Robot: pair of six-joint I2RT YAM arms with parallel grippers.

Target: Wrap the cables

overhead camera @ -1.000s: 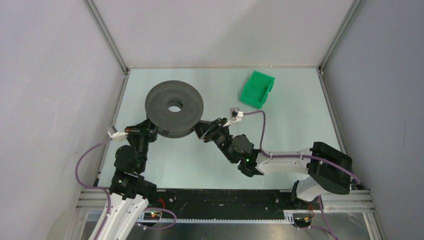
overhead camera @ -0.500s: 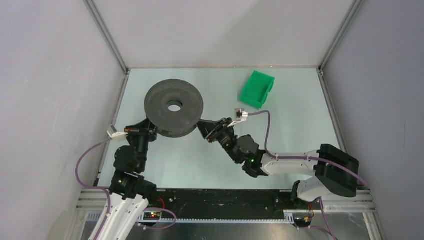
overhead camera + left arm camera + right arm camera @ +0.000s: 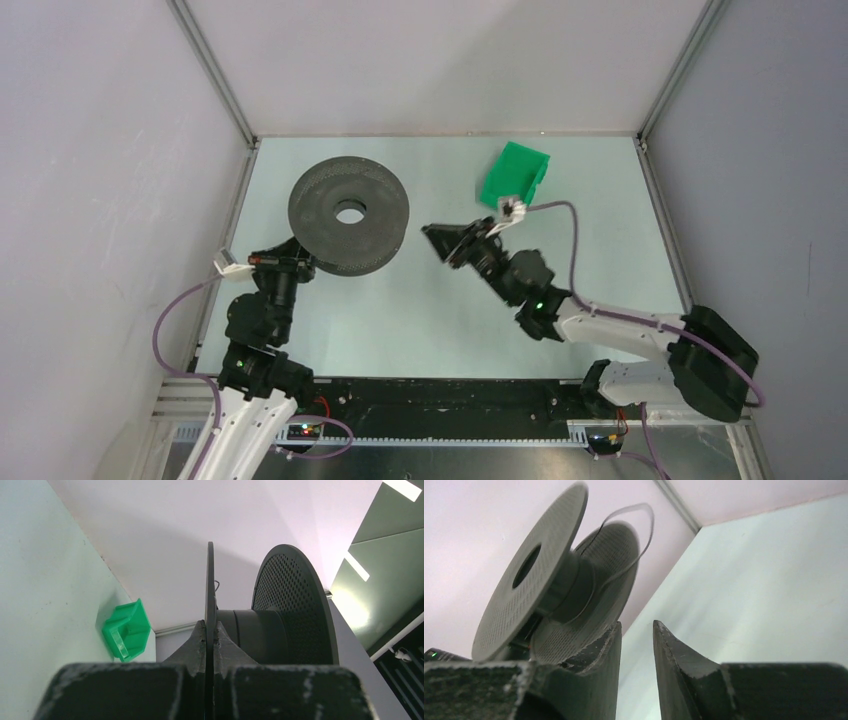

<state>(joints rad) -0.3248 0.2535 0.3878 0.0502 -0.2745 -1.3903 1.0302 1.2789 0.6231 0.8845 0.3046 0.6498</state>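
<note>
A black reel (image 3: 320,200) is held tilted in the air over the table's back left. My left gripper (image 3: 300,262) is shut on the rim of its near flange; in the left wrist view (image 3: 210,625) the thin flange (image 3: 210,580) runs straight between the shut fingers. The cable (image 3: 651,525) is a thin wire that lies round the hub and stands out in a loose loop above the reel (image 3: 539,580); a short bit shows in the left wrist view (image 3: 216,583). My right gripper (image 3: 437,240) is open and empty, to the right of the reel and apart from it (image 3: 636,624).
A green bin (image 3: 515,178) stands at the back right, just behind my right wrist; it also shows in the left wrist view (image 3: 127,629). Enclosure walls and metal frame posts bound the table on three sides.
My right gripper has drawn away from the reel's rim, to the right and back toward the green bin. The left gripper and the reel have stayed in place.
</note>
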